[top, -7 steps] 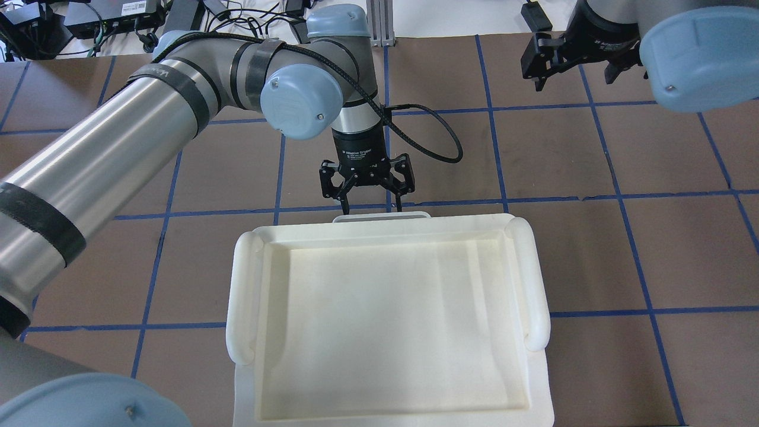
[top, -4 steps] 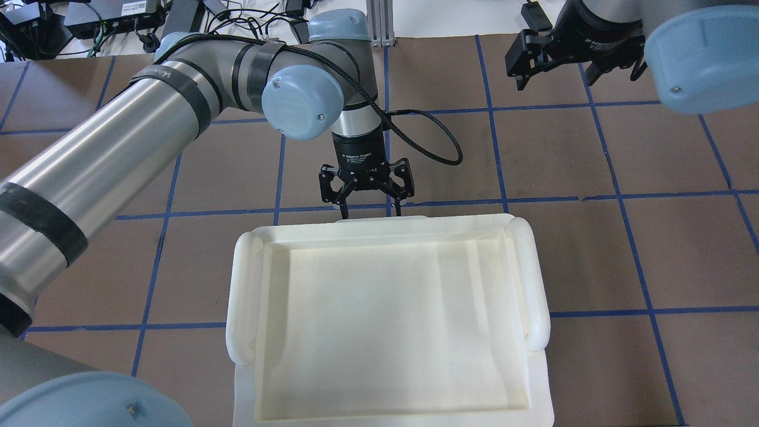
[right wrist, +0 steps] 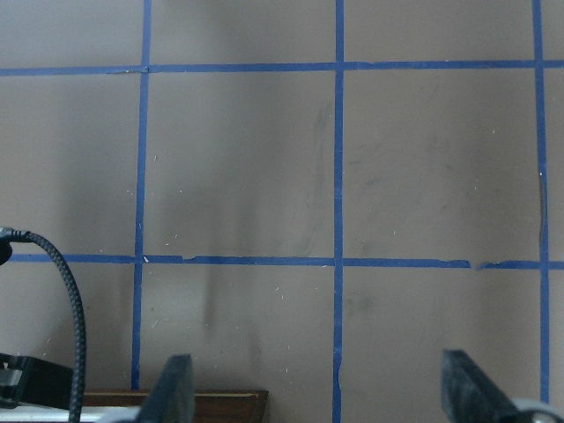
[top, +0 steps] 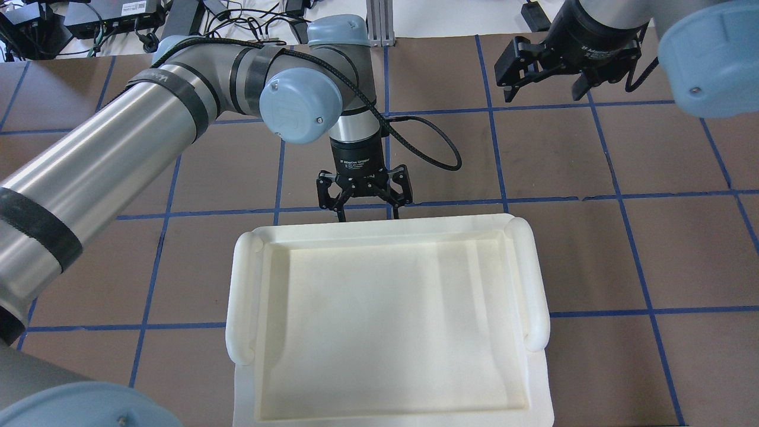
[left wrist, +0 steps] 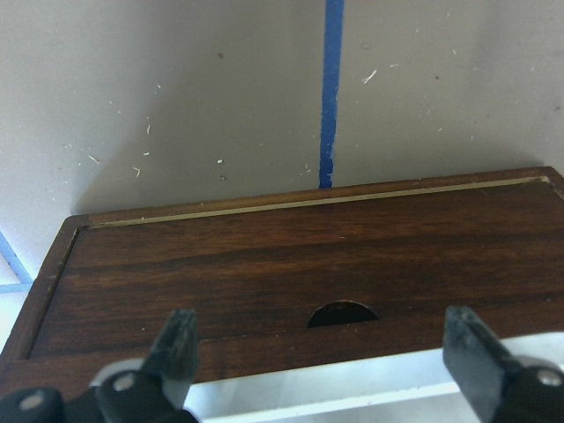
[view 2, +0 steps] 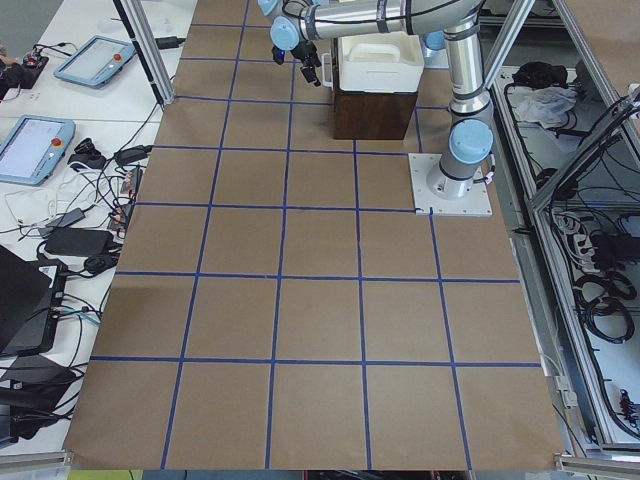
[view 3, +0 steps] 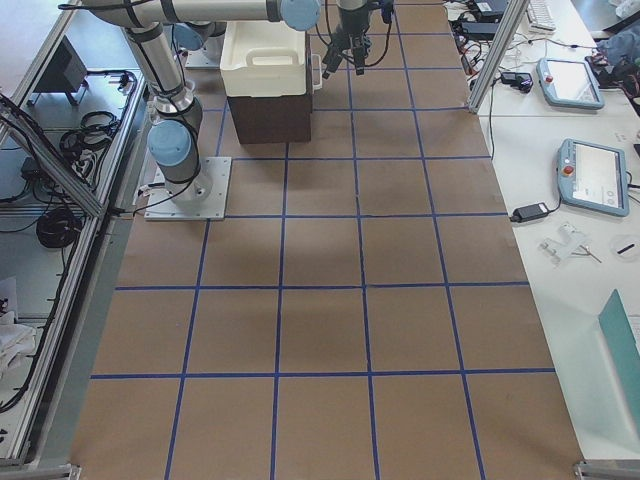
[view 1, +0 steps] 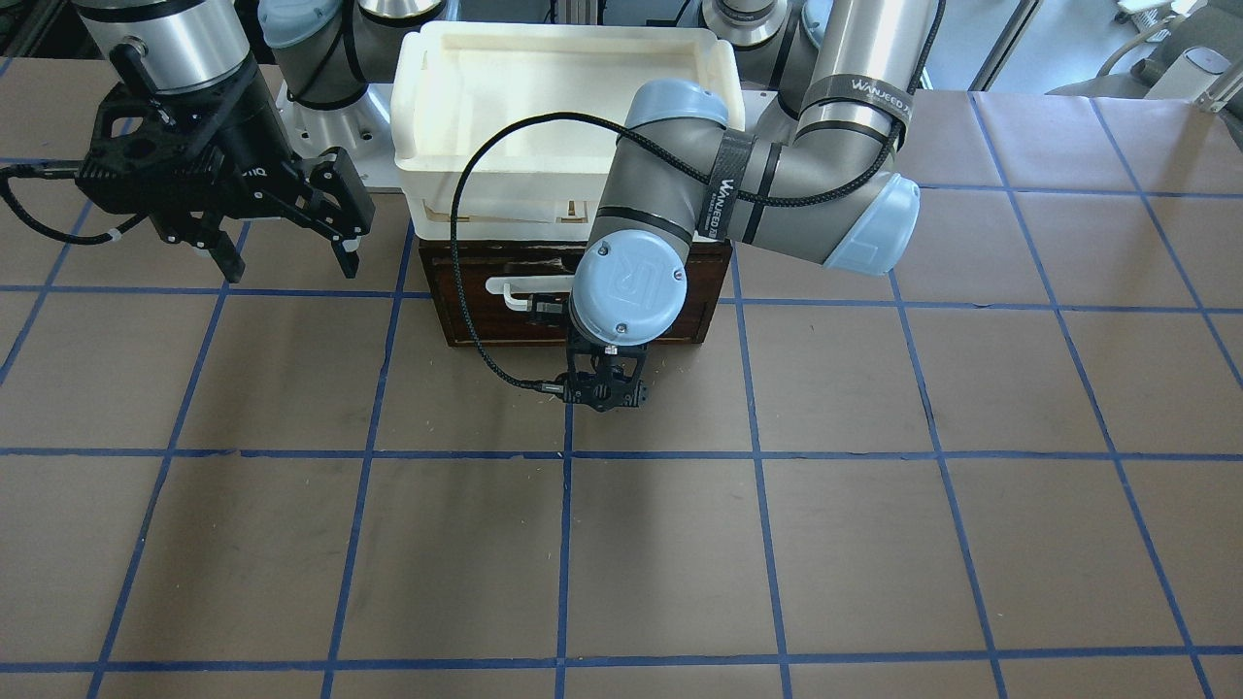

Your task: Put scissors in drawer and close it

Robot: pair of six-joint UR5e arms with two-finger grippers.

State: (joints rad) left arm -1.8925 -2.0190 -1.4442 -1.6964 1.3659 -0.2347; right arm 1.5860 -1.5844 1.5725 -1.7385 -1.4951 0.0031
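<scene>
The drawer (view 1: 442,291) sits under the white tray (view 1: 427,126) in the front view, the right gripper (view 1: 291,262) spread wide beside it; overhead, the left gripper (top: 367,214) gapes at its front; the left wrist view shows both fingers (left wrist: 176,344) straddling its white handle (left wrist: 352,397).

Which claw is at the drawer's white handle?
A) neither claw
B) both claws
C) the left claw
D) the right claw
C: the left claw sits open at the white handle on the drawer front, while the right claw hovers apart over the table.
</scene>
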